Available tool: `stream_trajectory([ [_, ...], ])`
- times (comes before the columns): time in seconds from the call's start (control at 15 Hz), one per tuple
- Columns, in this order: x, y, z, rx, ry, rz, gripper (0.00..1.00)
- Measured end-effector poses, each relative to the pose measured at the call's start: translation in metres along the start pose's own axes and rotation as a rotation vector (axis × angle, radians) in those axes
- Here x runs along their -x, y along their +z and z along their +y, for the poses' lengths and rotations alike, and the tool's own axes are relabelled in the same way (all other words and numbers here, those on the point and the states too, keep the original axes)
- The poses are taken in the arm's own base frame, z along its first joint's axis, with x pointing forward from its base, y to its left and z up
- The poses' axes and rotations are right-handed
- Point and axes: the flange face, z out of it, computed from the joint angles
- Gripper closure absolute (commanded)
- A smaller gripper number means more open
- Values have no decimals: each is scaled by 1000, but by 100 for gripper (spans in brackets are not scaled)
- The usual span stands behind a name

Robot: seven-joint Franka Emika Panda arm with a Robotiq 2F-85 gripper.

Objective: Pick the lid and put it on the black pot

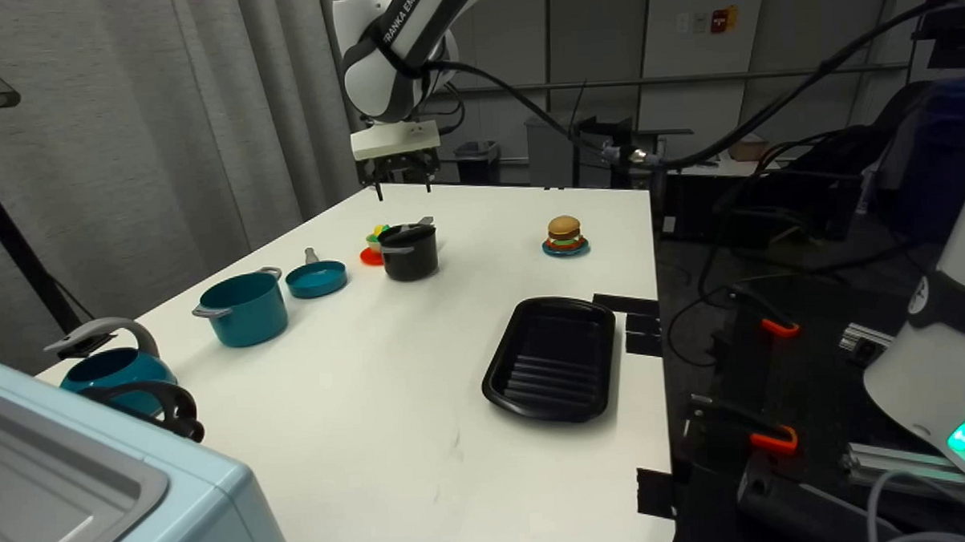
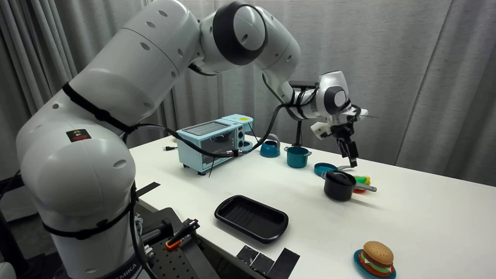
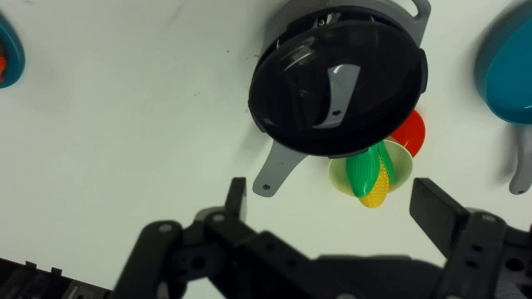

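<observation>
The black pot (image 1: 411, 257) stands upright on the table and shows in both exterior views (image 2: 338, 190). Its long grey handle (image 3: 274, 172) reaches toward my gripper in the wrist view. The lid (image 3: 307, 91) is a round, glossy black disc with a grey strap handle (image 3: 343, 93). It lies on top of the pot, looking a little askew, with a gap along the far rim in the wrist view. It shows only partly in an exterior view (image 2: 341, 178). My gripper (image 3: 330, 182) is open and empty, above and beside the pot, apart from the lid; it shows in both exterior views (image 1: 404, 191) (image 2: 352, 161).
A pale bowl (image 3: 338, 176) with toy corn (image 3: 376, 187) and a red dish (image 3: 411, 133) sit against the pot's side. A teal pan (image 1: 316, 279), teal pot (image 1: 247, 311), kettle (image 2: 270, 148), toaster oven (image 2: 209, 143), black tray (image 1: 550, 361) and toy burger (image 1: 564, 232) stand around.
</observation>
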Motion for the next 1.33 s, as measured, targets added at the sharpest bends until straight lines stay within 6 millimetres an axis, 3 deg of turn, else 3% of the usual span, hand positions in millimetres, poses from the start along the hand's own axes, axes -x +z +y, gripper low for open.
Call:
stream_trajectory([
  [0.53,-1,-24,12,-2,0,5,0],
  [1.33,5,-30,21,0,2,-10,0],
])
